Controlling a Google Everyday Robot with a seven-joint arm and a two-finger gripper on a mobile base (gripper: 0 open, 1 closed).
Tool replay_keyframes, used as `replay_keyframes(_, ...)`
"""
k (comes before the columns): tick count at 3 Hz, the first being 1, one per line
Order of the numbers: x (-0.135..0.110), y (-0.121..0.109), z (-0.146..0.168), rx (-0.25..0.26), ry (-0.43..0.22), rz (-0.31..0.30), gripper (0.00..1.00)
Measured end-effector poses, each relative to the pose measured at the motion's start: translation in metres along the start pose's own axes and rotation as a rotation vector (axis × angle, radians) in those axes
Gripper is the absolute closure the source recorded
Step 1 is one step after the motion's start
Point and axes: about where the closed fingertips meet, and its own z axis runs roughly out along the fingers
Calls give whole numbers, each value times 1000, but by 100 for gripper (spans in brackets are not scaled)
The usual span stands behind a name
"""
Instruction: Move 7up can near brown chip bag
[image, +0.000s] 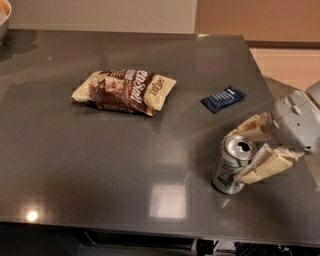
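Note:
The 7up can (229, 170) stands upright on the dark grey table (100, 165), near its front right. My gripper (236, 156) reaches in from the right, and its cream fingers (265, 167) are open, one behind the can's top and one in front of its side. I cannot tell whether the fingers touch the can. The brown chip bag (125, 90) lies flat far to the can's left, toward the back.
A small dark blue flat packet (223, 98) lies between the bag and the gripper, behind the can. A bowl's rim (4, 17) shows at the back left corner. The table's right edge (280, 115) runs just beside the gripper.

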Motion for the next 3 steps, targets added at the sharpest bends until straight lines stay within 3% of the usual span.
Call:
replay_keyframes(1,-14,-16,-7,51,16,13,88)
replay_keyframes(2,-25,-44,-5,92,27,62,100)
replay_keyframes(3,-32,-78,4,122,26,115,100)
